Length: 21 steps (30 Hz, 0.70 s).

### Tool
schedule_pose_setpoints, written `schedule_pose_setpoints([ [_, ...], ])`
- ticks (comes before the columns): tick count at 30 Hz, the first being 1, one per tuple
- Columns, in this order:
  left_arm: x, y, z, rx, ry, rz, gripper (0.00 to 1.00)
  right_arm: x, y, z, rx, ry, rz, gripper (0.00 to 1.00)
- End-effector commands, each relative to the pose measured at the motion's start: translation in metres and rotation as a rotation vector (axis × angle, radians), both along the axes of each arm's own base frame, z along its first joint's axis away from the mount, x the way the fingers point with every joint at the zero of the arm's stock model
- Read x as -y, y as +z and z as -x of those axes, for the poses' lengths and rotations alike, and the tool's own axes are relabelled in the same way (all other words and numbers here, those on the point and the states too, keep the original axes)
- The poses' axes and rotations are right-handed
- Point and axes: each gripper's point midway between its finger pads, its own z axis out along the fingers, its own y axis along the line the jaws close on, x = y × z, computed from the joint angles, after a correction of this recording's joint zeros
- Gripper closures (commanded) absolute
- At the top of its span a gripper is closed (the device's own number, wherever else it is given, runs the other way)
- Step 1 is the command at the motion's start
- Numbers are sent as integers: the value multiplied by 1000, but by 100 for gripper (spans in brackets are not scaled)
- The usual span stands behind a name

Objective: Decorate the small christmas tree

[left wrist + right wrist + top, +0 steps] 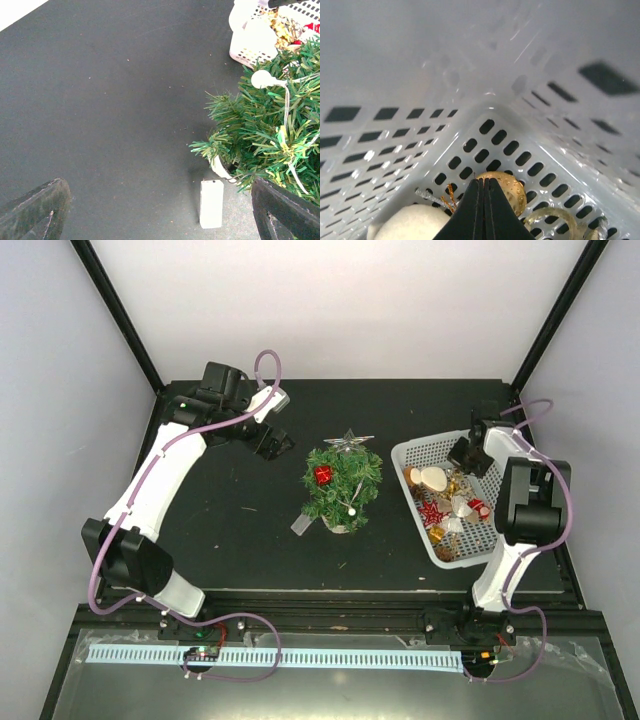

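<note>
The small christmas tree (343, 480) stands at the table's middle with a red ornament (323, 475) on it and a silver star (348, 442) on top. In the left wrist view the tree (270, 130) fills the right side, showing its cream pot (220, 167) and a white bulb (261, 79) on a wire. My left gripper (275, 443) hovers open to the tree's left, its dark fingers (40, 210) wide apart over bare table. My right gripper (462, 455) is down in the white basket (400, 452), its jaws pressed shut (484, 181) right in front of a gold ball (512, 187).
A white rectangular tag (211, 203) lies on the table beside the pot, wired to the tree. The basket (395, 150) holds several ornaments, among them a white round piece (410, 225) and a red star (432, 512). Black frame posts rise at the back corners.
</note>
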Motion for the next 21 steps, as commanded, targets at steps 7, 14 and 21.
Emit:
schedule_pose_setpoints([
  [7, 5, 21, -1, 50, -6, 40, 1, -2, 30, 18, 19, -1, -1, 99],
  [14, 5, 25, -1, 60, -5, 42, 1, 7, 64, 22, 63, -9, 63, 99],
  [21, 6, 26, -4, 59, -5, 42, 1, 15, 121, 34, 146, -64, 128, 99],
])
